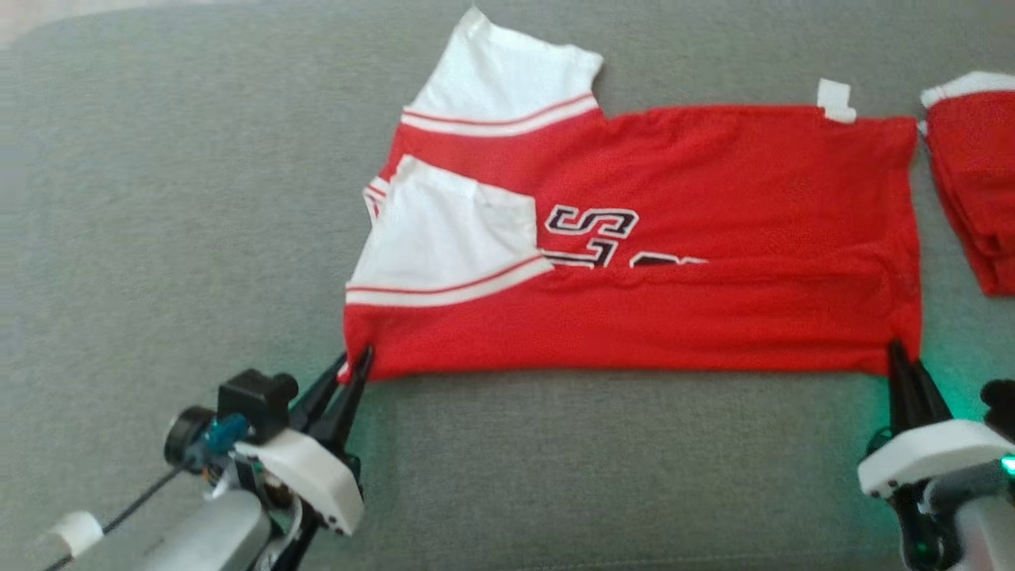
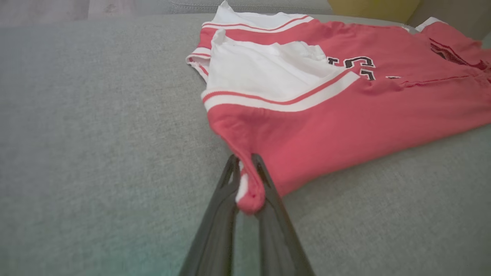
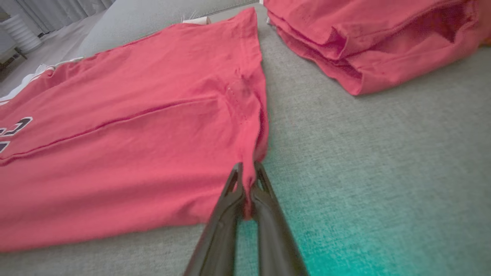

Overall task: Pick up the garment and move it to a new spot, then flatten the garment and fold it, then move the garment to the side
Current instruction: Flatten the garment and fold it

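The red mesh jersey [image 1: 714, 182], white-sleeved with black-and-white lettering, lies spread across the middle of the head view on a grey woven sofa cushion [image 1: 158, 198]. Its near long edge is already turned up over the body.

The left tool [image 1: 358, 357], at the lower left, is closed tight on the jersey's near left corner. In the left wrist view that corner bunches into a small red knob between the fingers of the left tool [image 2: 244, 159]. The right tool [image 1: 900, 349], at the lower right, is likewise clamped on the near right corner, with a thin sliver of hem pinched in it [image 3: 247, 165].

I judge both grips shallow, so a quick lift could pull the cloth free, especially on the right. If the arms rise unevenly, the edge would skew and the tucked white sleeve [image 1: 452, 238] could flop out. A folded red garment [image 1: 975, 182] lies just beside the jersey's right edge and could be snagged.
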Robot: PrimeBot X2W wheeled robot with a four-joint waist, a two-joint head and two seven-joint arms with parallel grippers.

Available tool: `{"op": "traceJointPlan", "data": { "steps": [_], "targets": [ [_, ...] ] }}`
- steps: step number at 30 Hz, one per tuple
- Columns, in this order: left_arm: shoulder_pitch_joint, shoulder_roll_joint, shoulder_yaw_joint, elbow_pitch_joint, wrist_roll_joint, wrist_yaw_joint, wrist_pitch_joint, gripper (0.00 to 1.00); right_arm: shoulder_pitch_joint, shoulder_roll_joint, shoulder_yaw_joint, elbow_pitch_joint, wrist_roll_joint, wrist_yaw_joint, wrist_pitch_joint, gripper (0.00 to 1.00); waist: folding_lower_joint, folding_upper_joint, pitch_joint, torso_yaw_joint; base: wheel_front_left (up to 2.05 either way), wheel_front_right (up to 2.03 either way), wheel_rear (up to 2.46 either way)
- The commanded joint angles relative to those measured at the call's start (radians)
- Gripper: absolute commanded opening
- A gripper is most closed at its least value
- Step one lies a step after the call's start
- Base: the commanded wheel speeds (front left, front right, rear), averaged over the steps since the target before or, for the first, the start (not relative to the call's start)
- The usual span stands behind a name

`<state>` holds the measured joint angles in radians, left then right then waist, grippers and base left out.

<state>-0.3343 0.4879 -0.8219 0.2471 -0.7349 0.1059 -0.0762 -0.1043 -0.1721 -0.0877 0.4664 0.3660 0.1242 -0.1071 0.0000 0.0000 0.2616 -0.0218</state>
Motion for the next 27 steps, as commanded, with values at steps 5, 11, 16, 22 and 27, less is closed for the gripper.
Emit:
{"op": "traceJointPlan", "data": {
  "steps": [5,11,16,22,27],
  "targets": [
    [0.040,0.010,0.023,-0.031,-0.020,0.017,-0.027,0.00,0.083,-0.068,0.037,-0.074,0.026,0.007,0.022,0.00,0.0000,0.0000,-0.053,0.080,0.00,0.00,0.00],
    [0.118,-0.023,-0.004,-0.066,-0.021,0.043,-0.062,0.00,0.193,-0.123,0.004,-0.147,0.051,0.007,0.083,0.00,0.0000,0.0000,-0.088,0.159,0.00,0.00,0.00],
    [0.158,-0.048,-0.009,-0.068,-0.018,0.052,-0.116,0.00,0.298,-0.140,-0.063,-0.232,0.071,0.007,0.142,0.00,0.0000,0.0000,-0.096,0.188,0.00,0.00,0.00],
    [0.173,-0.057,-0.029,-0.047,0.001,0.043,-0.139,0.00,0.407,-0.122,-0.090,-0.316,0.093,0.007,0.197,0.00,0.0000,0.0000,-0.108,0.179,0.00,0.00,0.00],
    [0.185,-0.050,-0.037,-0.026,-0.007,0.045,-0.119,0.00,0.452,-0.097,-0.087,-0.373,0.094,0.007,0.224,0.00,0.0000,0.0000,-0.114,0.147,0.00,0.00,0.00]
  ]
}}
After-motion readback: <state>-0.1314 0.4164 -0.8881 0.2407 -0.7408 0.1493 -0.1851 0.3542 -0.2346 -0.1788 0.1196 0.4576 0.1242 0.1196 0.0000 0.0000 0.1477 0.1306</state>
